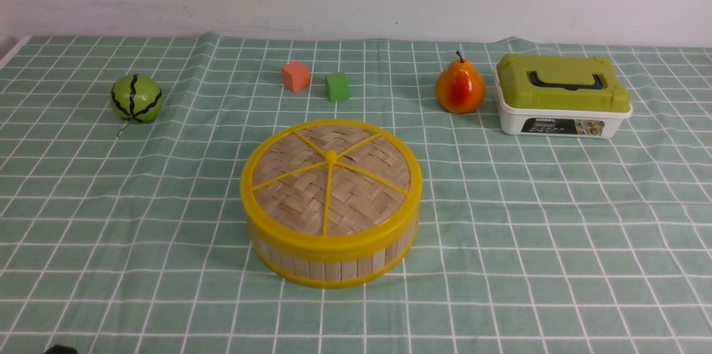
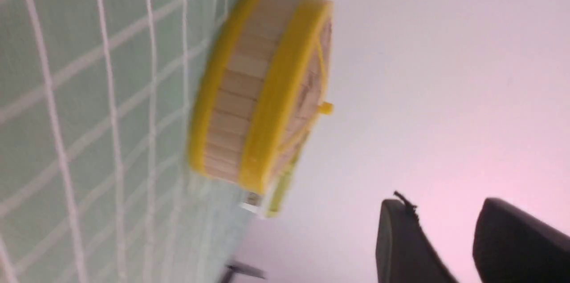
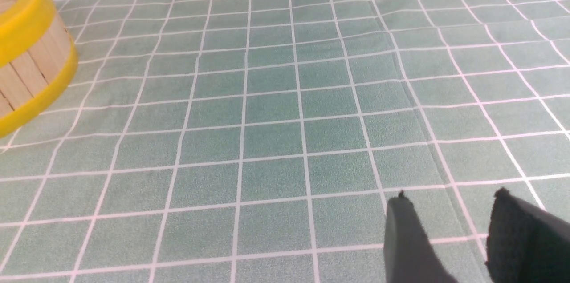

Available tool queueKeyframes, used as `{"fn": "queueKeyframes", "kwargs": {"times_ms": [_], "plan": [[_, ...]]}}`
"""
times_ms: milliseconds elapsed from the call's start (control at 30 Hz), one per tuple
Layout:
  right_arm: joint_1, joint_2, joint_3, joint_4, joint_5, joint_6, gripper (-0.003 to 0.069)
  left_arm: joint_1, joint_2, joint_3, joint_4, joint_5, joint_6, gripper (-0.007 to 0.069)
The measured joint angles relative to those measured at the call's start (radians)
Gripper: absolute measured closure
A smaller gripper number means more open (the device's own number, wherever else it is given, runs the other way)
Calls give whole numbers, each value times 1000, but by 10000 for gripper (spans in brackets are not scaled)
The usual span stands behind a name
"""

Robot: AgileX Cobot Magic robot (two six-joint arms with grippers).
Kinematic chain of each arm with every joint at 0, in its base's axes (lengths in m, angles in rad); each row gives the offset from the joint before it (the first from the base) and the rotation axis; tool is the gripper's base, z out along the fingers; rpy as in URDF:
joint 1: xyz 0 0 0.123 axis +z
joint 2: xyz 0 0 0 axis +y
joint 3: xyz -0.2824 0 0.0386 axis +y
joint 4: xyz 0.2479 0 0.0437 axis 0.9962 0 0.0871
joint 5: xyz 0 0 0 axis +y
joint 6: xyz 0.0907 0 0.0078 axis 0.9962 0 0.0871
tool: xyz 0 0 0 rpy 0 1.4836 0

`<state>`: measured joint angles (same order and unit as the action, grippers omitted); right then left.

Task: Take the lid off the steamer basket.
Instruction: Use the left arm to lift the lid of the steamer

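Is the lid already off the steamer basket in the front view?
No, the lid sits flat on top of the steamer basket, its yellow rim covering the basket's upper edge.

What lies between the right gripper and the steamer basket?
Only bare green checked tablecloth, as the right wrist view shows: nothing stands between the right gripper, jaws apart, and the steamer basket.

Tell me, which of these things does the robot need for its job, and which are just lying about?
For the job: the lid, sitting on the steamer basket.
Just lying about: striped green ball, orange cube, green cube, pear, white box with olive-green top.
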<state>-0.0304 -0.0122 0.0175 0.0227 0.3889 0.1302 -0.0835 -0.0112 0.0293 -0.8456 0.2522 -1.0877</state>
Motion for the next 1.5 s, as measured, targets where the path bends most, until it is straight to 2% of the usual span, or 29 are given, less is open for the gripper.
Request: {"fn": "queueKeyframes", "kwargs": {"times_ms": [100,267,400,533,633,700,767,833,867,967,1033,1067,1100,1267,1333,1500], "plan": [[0,0,0,0,0,0,418,0,0,0,-41,-20,8,386],[0,0,0,0,0,0,418,0,0,0,-53,-43,120,386],[0,0,0,0,0,0,418,0,0,0,-71,-71,156,386],[0,0,0,0,0,0,418,0,0,-26,-48,-199,319,473],[0,0,0,0,0,0,418,0,9,-153,-4,-277,577,622],[0,0,0,0,0,0,418,0,33,-203,-1,-278,652,637],[0,0,0,0,0,0,418,0,135,-315,4,-210,794,637],[0,0,0,0,0,0,418,0,306,-427,16,-49,915,637],[0,0,0,0,0,0,418,0,322,-447,18,-12,924,637],[0,0,0,0,0,0,418,0,659,-638,121,361,1030,637],[0,0,0,0,0,0,418,0,749,-692,158,459,1041,637],[0,0,0,0,0,0,418,0,867,-770,205,584,1048,637],[0,0,0,0,0,0,418,0,928,-813,224,627,1052,637],[0,0,0,0,0,0,418,-43,1182,-1043,261,694,1041,637],[0,0,0,0,0,0,418,-111,1267,-1134,290,697,1015,637],[0,0,0,0,0,0,418,-280,1467,-1343,481,722,909,637]]}}
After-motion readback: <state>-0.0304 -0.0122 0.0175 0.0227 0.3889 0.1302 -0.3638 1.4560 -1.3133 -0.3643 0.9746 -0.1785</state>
